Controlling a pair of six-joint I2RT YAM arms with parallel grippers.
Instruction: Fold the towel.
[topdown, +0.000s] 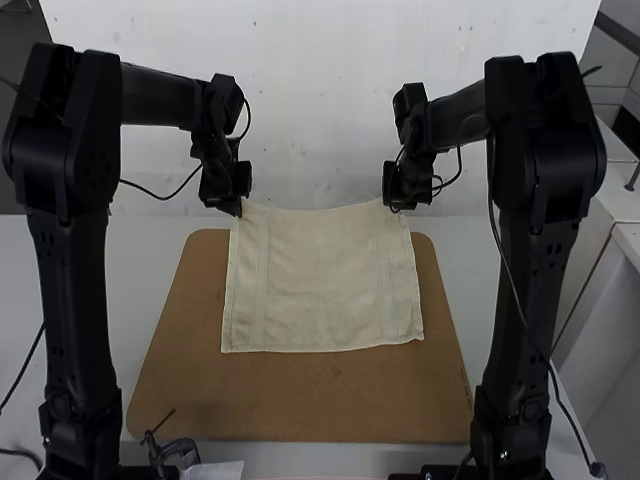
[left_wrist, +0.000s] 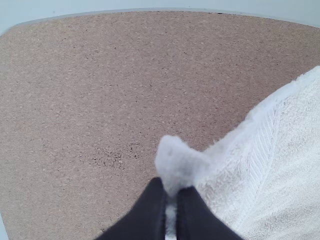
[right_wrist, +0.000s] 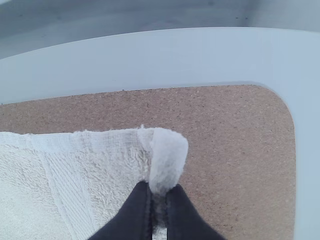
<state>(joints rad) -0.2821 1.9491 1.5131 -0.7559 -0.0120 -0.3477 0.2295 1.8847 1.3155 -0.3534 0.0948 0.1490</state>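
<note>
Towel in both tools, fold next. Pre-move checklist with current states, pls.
1. Left tool shut on a far corner of the towel: ok.
2. Right tool shut on the other far corner: ok.
3. Towel spread between the tools, not bunched: ok.
4. Far edge pulled straight: not ok, dips slightly mid-span.
5. Near edge touching the board: cannot tell; it lies within the board's outline in the high view, but contact isn't clear.
6. Clamp clear of the towel: ok.
</note>
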